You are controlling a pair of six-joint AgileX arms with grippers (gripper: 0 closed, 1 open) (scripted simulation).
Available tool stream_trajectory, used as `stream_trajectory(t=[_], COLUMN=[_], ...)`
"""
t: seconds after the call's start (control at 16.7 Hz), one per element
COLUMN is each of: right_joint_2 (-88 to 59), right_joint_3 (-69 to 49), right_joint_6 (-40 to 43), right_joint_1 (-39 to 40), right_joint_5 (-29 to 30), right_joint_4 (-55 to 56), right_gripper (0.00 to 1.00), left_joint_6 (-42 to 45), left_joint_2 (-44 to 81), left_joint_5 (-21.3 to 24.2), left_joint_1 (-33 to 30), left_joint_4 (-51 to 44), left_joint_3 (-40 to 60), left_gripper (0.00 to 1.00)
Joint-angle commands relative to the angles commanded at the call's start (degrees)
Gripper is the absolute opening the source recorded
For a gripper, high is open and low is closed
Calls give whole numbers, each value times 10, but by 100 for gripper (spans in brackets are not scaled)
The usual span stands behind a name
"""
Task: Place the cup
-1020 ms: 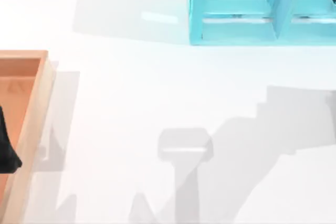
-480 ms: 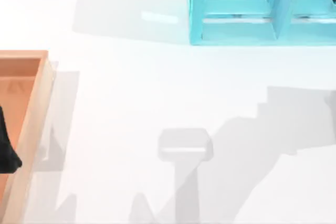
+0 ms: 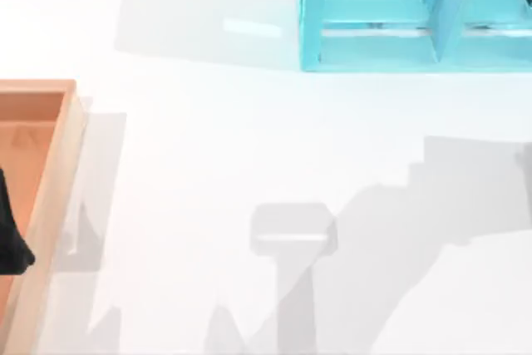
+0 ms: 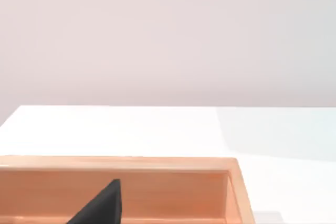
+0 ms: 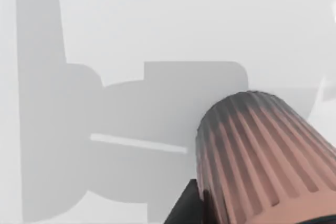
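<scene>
A ribbed, pinkish-brown cup (image 5: 257, 156) sits close in the right wrist view, hanging above the white table (image 5: 157, 24) and its grey shadows. My right gripper (image 5: 236, 214) is shut on it, with one dark finger (image 5: 184, 208) pressed against its side. My left gripper (image 3: 10, 239) is a black shape over the wooden tray (image 3: 58, 172) at the table's left edge. One black fingertip (image 4: 102, 205) shows inside the tray (image 4: 157, 163) in the left wrist view.
A teal open shelf unit (image 3: 374, 14) with compartments stands at the back right of the table. Arm shadows lie across the white tabletop (image 3: 208, 139) in the middle and right.
</scene>
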State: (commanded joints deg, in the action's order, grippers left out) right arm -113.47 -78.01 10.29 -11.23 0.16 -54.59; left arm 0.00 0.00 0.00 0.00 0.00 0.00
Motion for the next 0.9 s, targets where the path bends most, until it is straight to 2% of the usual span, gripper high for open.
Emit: stream_trajectory(t=[0.24,0.66,0.9], right_joint_2=[-37,-104,-115], right_joint_3=[-65,-302,-338], right_joint_6=[57,202,233], right_joint_1=[-54,-201,-235], right_joint_5=[7,9,15], right_joint_4=[-51,-181,-208], right_gripper=[0,0,0], left_joint_6=[0,0,0], left_joint_2=[0,0,0], left_joint_5=[0,0,0], left_joint_1=[0,0,0], left_joint_4=[0,0,0], left_joint_3=[0,0,0], left_gripper=[100,100,100])
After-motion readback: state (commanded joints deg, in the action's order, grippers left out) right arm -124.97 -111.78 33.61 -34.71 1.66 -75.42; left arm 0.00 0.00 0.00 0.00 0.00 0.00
